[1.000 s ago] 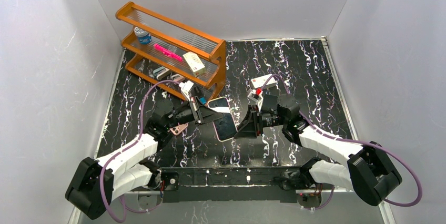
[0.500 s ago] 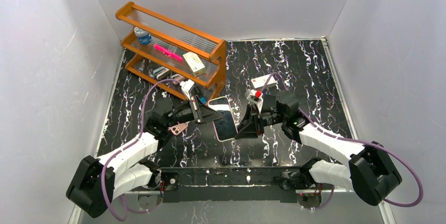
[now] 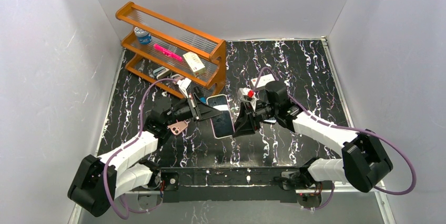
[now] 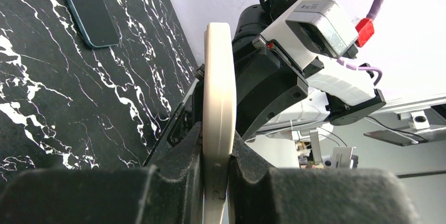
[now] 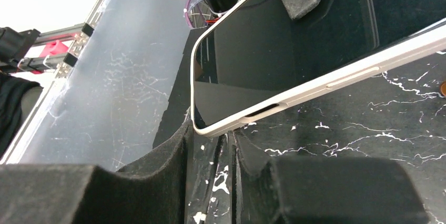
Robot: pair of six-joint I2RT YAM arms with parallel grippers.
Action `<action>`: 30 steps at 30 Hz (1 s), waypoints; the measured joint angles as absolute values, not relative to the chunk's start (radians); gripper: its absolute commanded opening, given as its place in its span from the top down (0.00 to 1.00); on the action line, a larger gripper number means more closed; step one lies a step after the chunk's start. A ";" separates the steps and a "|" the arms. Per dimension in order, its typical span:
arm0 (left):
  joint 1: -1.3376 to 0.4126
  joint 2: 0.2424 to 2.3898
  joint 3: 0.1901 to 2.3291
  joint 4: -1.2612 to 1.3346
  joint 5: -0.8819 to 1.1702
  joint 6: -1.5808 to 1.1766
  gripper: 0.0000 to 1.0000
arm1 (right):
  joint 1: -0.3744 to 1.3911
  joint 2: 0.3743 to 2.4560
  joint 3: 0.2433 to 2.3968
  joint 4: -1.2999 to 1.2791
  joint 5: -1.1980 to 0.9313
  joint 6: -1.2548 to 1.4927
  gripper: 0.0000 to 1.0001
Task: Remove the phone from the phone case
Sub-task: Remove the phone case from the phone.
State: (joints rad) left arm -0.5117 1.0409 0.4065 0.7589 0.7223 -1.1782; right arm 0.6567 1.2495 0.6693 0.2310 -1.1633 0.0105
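Note:
The phone is dark-screened and sits in a cream phone case. Both grippers hold it in the air above the middle of the table. My left gripper is shut on the case's left edge. In the left wrist view the case stands edge-on between that gripper's pads. My right gripper meets the phone from the right. In the right wrist view a corner of the case rim is wedged between the fingertips of that gripper. The phone's screen faces the camera there.
An orange shelf rack at the back left carries a bottle, a pink marker and a small box. A white box lies behind the right wrist. A small pink piece shows by the left forearm. A dark slab lies flat on the table.
The right arm has turned its gripper and the phone has stayed in about the same place. The left gripper keeps its hold.

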 measured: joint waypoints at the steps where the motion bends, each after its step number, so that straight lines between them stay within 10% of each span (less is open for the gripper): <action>1: -0.509 1.041 0.406 0.759 0.719 -1.180 1.00 | 0.657 1.258 0.681 0.214 -1.167 -0.010 0.99; 23: -0.502 1.001 0.367 0.761 0.608 -1.211 1.00 | 0.716 1.303 0.788 -0.006 -1.034 -0.261 0.99; 30: -0.515 0.935 0.366 0.758 0.557 -1.158 1.00 | 0.715 1.264 0.756 0.068 -1.003 -0.151 0.64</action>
